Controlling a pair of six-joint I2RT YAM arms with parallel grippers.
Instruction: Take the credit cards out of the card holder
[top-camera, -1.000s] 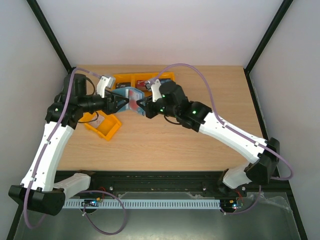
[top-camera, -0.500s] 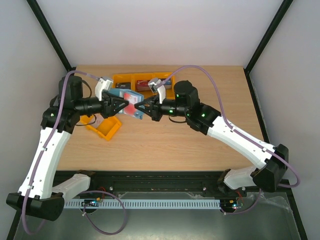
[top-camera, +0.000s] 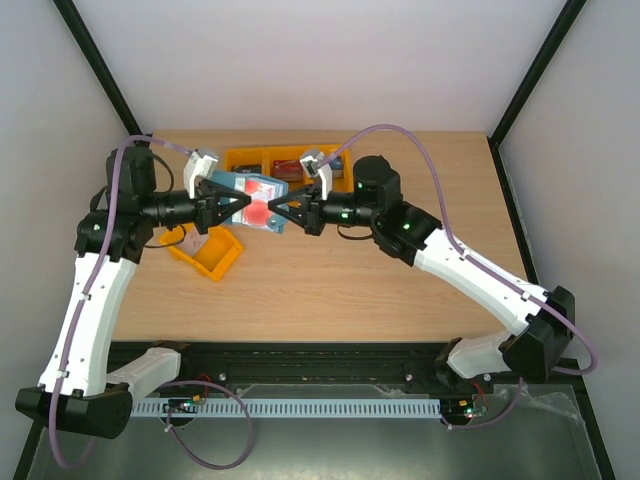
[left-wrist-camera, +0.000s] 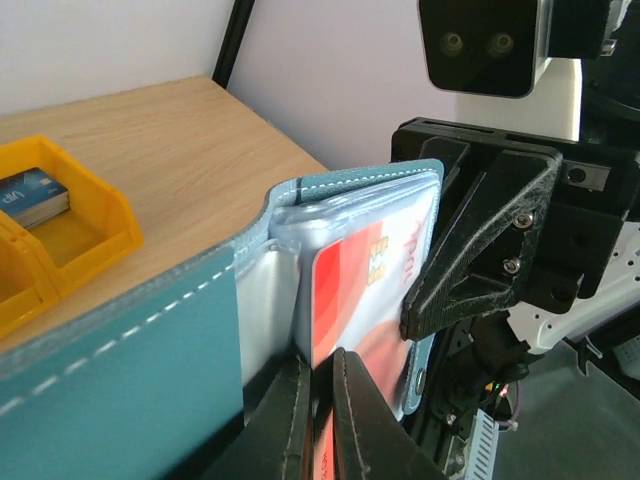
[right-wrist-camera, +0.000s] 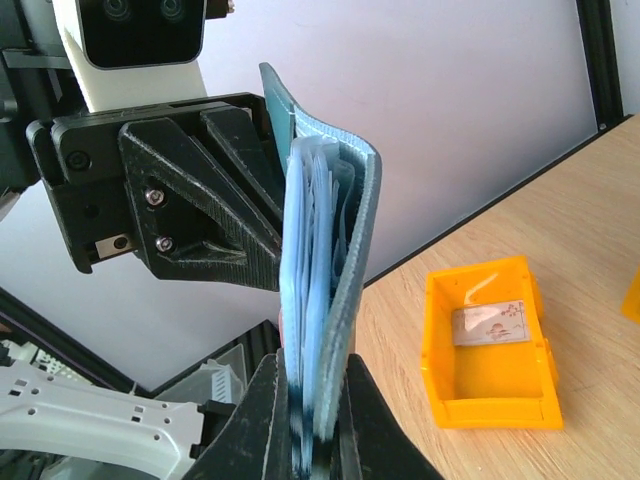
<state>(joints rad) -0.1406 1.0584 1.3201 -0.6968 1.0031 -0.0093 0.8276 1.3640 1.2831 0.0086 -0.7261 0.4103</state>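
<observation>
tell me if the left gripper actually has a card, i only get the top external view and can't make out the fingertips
Observer: Yes. The left wrist view shows the left gripper shut on the edge of a red and white card that sits among the card holder pockets.
Operator: what is the right one gripping
Observer: In the right wrist view the right gripper is shut on the holder's lower edge, teal cover and pale blue pockets together.
Operator: any card out yet
Observer: One pale card with pinkish marks lies in an orange bin.
</observation>
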